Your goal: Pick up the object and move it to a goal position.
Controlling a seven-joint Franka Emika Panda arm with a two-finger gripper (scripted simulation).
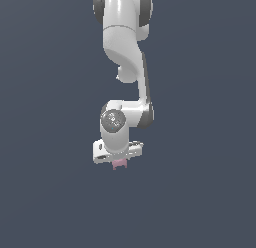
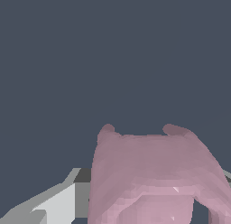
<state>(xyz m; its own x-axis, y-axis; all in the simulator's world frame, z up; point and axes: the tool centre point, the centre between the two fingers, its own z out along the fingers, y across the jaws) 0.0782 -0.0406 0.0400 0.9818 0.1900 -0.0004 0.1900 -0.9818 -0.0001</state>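
- Jaws, exterior view: the gripper point(image 1: 119, 161) points down, and the pink object point(image 1: 119, 165) shows just beneath the hand, where the fingers would be. The fingers themselves are too small to make out, so the opening cannot be read here.
- Progress, exterior view: no goal marker is visible. The object appears held; transport is judged as remaining.
- Wrist view: the object point(image 2: 153, 178) fills the near field, prongs outward. A grey finger point(image 2: 54, 205) lies against one side, which suggests a closed grasp.
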